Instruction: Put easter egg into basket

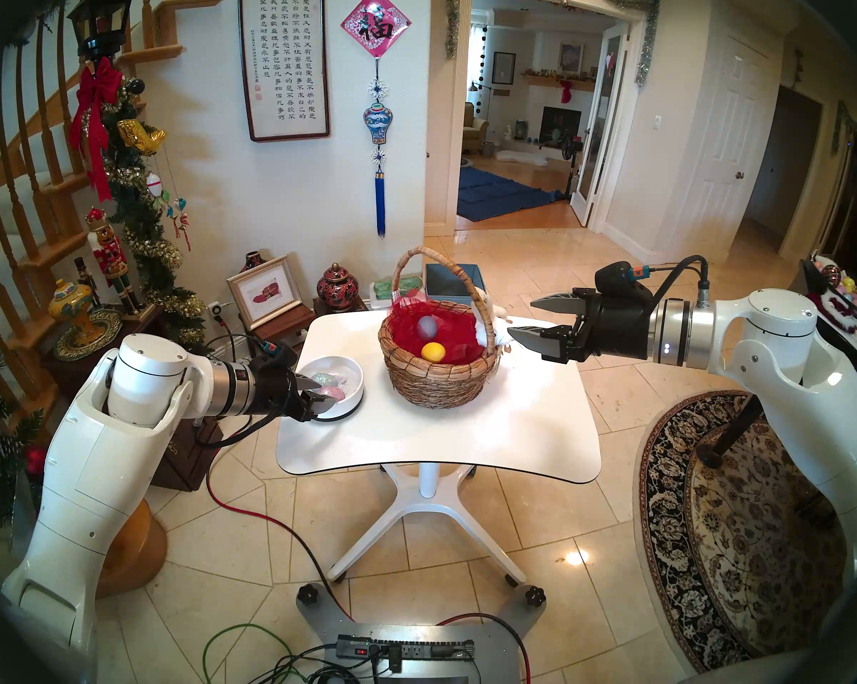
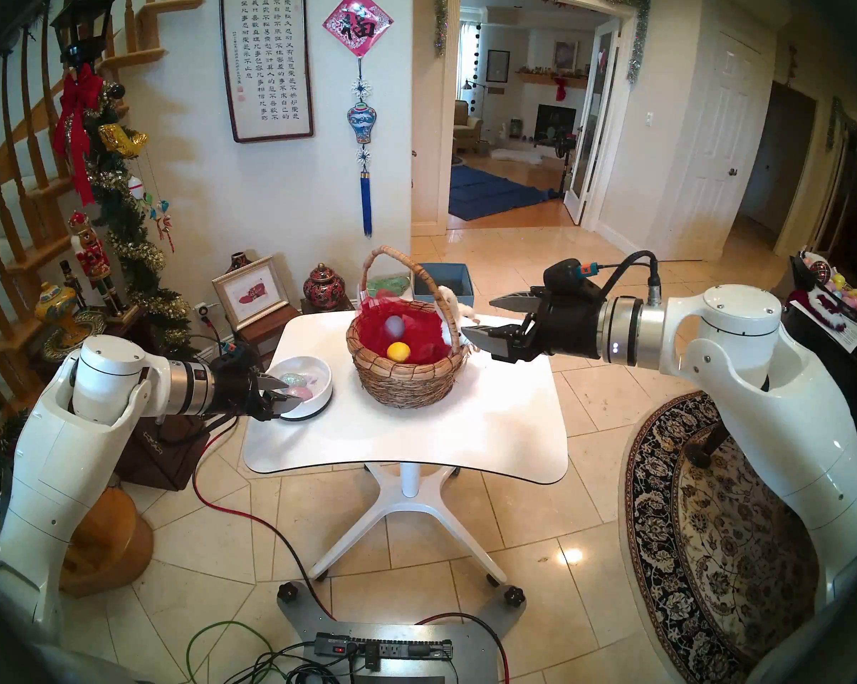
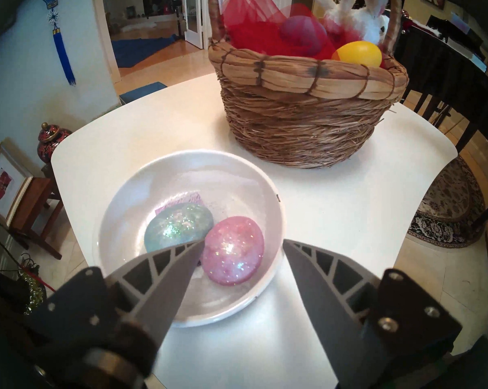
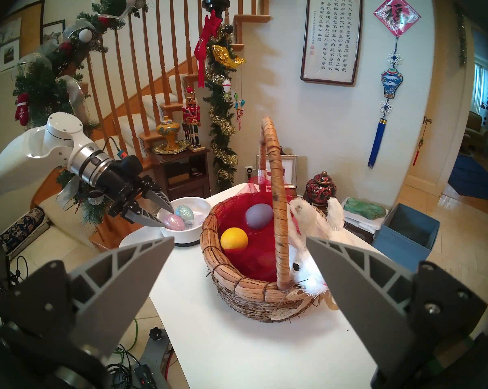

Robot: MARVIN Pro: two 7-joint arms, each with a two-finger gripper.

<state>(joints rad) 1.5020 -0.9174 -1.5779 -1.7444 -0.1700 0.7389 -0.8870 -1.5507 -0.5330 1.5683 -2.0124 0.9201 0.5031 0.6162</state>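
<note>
Large black 福 on red diamond wall hanging (image 1: pixel 376 24); columns of Chinese calligraphy on framed scroll (image 1: pixel 285 56), too small to read; nothing else legible.

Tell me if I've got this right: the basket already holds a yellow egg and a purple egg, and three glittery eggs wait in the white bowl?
Nearly. The bowl holds two glittery eggs, blue and pink, as the left wrist view shows. The basket part is right.
</note>
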